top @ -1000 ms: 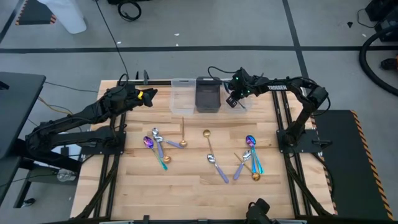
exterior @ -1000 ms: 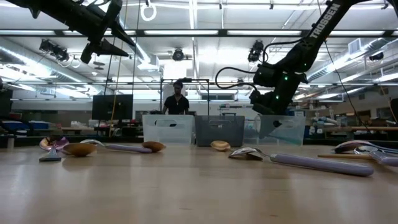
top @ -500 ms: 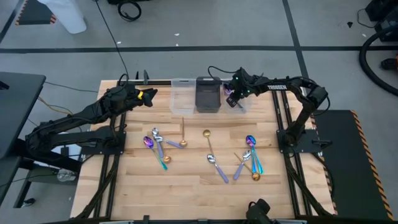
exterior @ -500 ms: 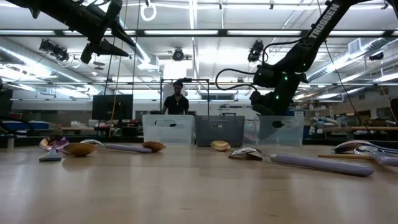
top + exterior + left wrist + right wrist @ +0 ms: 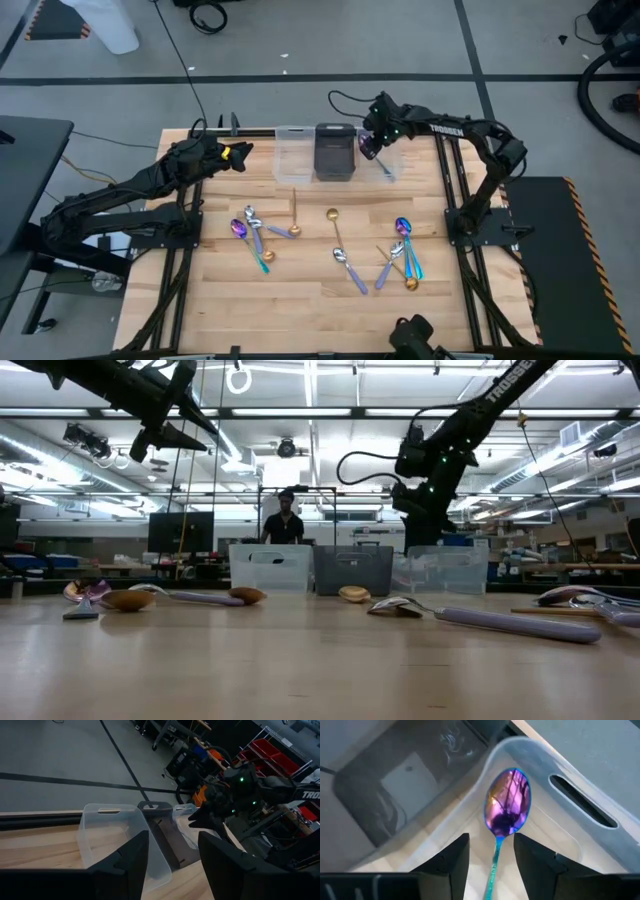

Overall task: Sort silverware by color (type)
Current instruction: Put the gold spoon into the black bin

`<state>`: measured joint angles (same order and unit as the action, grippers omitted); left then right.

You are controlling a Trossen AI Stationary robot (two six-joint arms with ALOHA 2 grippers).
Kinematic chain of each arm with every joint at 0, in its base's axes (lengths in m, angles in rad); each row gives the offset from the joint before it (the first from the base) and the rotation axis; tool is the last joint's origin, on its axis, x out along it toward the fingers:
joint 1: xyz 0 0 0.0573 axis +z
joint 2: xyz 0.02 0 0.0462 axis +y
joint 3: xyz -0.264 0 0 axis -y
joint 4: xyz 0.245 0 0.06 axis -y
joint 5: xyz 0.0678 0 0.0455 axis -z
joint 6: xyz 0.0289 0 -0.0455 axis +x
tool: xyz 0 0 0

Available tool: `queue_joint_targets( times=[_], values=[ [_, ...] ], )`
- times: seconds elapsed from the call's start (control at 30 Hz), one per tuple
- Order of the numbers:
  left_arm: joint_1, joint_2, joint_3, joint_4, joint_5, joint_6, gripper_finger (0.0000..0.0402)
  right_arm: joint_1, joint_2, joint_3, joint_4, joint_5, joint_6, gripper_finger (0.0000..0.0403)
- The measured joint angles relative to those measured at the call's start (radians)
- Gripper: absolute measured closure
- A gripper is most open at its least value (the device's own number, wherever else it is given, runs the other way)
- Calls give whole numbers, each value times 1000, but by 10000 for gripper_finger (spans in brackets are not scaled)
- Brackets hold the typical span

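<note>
One rainbow spoon lies inside right clear bin, bowl near bin's corner, beside dark bin. Right gripper hangs over that bin, fingers apart, holding nothing. Left gripper waits up high by left clear bin, fingers wide, empty. Other spoons lie on wood table: one bunch on left, gold spoon in middle, one bunch on right. Person stands far behind table.

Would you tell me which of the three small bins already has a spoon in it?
The clear bin right of the dark bin: an iridescent purple spoon lies inside.
</note>
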<state>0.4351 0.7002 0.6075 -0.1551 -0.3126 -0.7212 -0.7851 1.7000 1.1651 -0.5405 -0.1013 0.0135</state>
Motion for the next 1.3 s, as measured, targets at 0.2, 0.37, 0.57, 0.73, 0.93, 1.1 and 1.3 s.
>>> queue_joint_targets(
  times=[0.2, 0.37, 0.57, 0.73, 0.93, 1.1, 1.3],
  values=[
    [-1, 0, 0, -4, 27, 1, 221, 19, 0, 89, -99, -50, 62, 238],
    [-1, 0, 0, -48, 68, 2, 221, 54, 0, 149, -177, -49, 138, 238],
    [-1, 0, 0, -70, 130, 0, 221, 108, 0, 187, -233, -34, 277, 238],
    [-1, 0, 0, -71, 174, 0, 221, 164, 0, 196, -276, -35, 379, 238],
    [-1, 0, 0, -83, 213, 0, 221, 251, 0, 196, -297, -34, 455, 238],
    [-1, 0, 0, -93, 262, 0, 221, 324, 0, 195, -296, -6, 525, 238],
    [-1, 0, 0, -102, 291, -1, 221, 416, 0, 196, -289, 58, 604, 238]
  ],
)
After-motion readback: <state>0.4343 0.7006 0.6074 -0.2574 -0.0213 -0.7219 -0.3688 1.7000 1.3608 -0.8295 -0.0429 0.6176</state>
